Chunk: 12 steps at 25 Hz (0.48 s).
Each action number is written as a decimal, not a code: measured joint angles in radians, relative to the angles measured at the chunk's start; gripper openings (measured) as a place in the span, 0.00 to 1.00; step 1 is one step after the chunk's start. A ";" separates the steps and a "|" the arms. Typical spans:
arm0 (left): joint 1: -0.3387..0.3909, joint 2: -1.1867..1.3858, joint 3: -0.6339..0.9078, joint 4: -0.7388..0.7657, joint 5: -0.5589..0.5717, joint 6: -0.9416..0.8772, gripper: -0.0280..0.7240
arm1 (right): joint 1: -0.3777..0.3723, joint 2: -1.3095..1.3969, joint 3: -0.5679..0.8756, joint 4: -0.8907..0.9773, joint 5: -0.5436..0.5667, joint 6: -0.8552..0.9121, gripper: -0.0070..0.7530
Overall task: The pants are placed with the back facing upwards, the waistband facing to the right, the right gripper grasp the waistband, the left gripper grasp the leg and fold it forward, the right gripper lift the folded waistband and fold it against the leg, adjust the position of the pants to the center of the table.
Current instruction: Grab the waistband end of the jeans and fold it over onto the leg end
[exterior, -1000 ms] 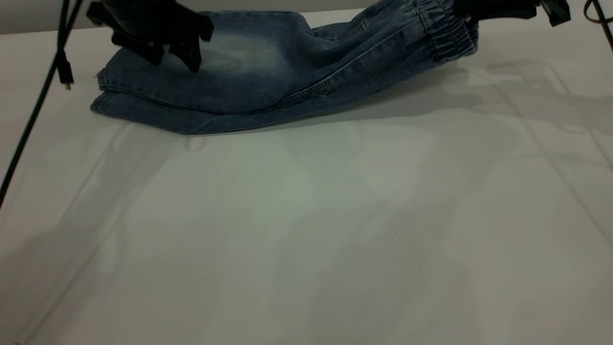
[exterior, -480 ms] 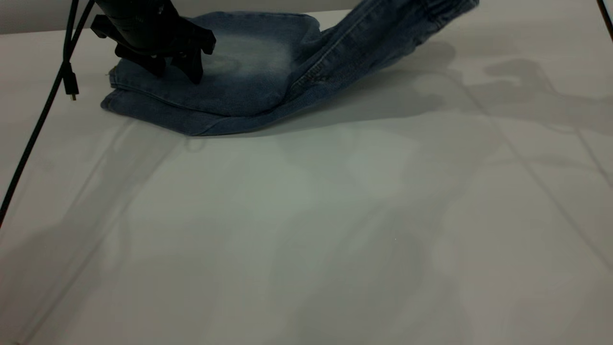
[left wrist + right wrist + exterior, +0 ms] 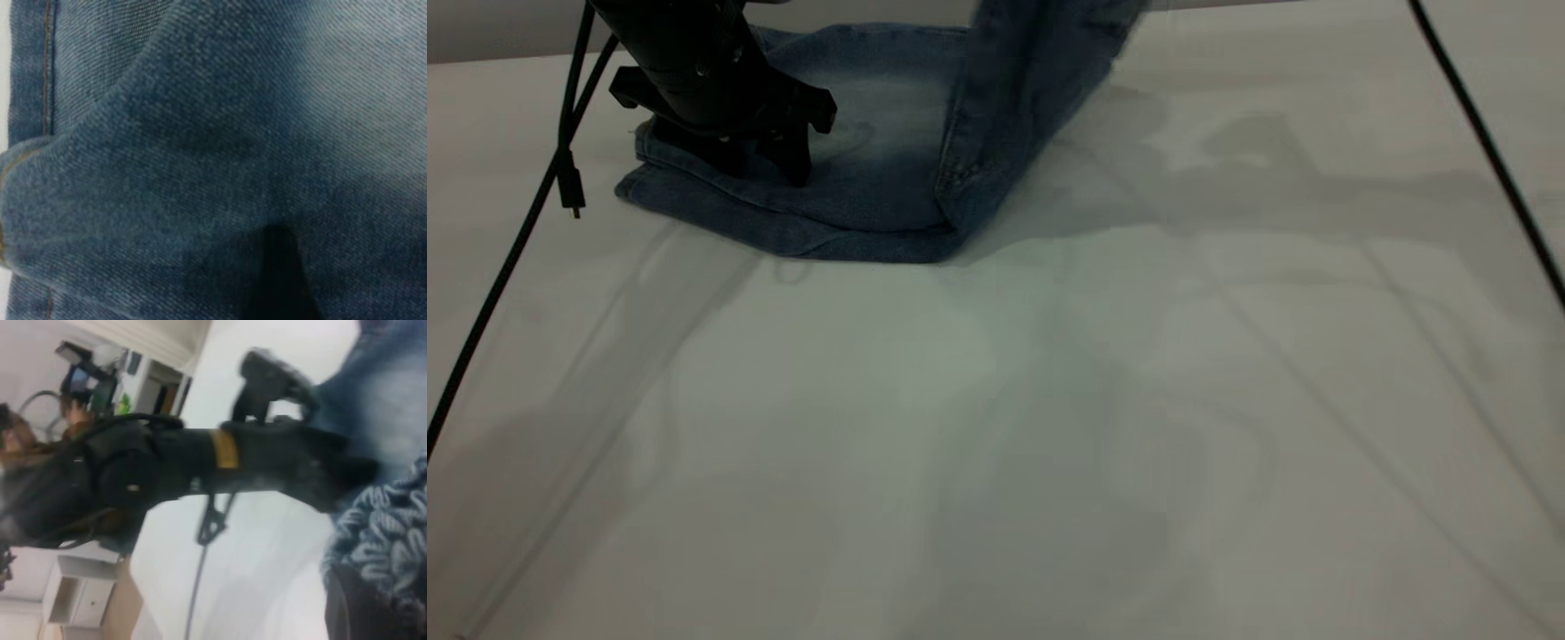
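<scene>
A black cable (image 3: 498, 267) is seen hanging down across the left edge of the white table (image 3: 1049, 427), its plug dangling just above the surface. Beside it, at the far left of the table, the left gripper (image 3: 760, 164) is pressed down onto the leg end of the jeans (image 3: 880, 169), with its dark fingertips (image 3: 796, 164) touching the denim; whether they are pinched on the cloth or merely resting on it cannot be told from the exterior view. In the left wrist view the frame is filled with blue denim (image 3: 200, 133), a stitched seam (image 3: 47, 67) is seen along one side, and only one dark fingertip (image 3: 280, 280) is shown against the fabric, so the claw's state cannot be told there either. To the right of the gripper, the jeans are laid flat with the faded patch facing upward, and a fold is formed near the middle of the garment, from which the upper half is raised steeply off the table and carried out of the top of the exterior view. The gathered waistband (image 3: 380, 533) is shown in the right wrist view, bunched close to the right gripper (image 3: 370, 607), which is clenched on it. In that same view the left arm (image 3: 200, 467) is seen farther off, standing on the denim. Another cable (image 3: 1485, 151) is run diagonally across the far right of the table.
</scene>
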 joint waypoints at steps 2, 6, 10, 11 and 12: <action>0.000 0.000 0.000 0.000 -0.001 0.000 0.67 | 0.034 0.000 -0.032 -0.001 0.000 0.021 0.05; 0.000 0.001 0.000 0.000 -0.004 0.000 0.67 | 0.093 0.017 -0.094 0.000 -0.006 0.047 0.05; 0.000 -0.005 -0.004 0.000 0.005 0.000 0.67 | 0.118 0.058 -0.112 0.009 -0.018 0.056 0.05; 0.000 -0.012 -0.004 0.000 0.010 0.000 0.67 | 0.118 0.071 -0.113 0.009 -0.018 0.056 0.05; 0.000 -0.023 -0.004 0.002 0.017 0.000 0.67 | 0.118 0.084 -0.115 0.008 -0.017 0.056 0.05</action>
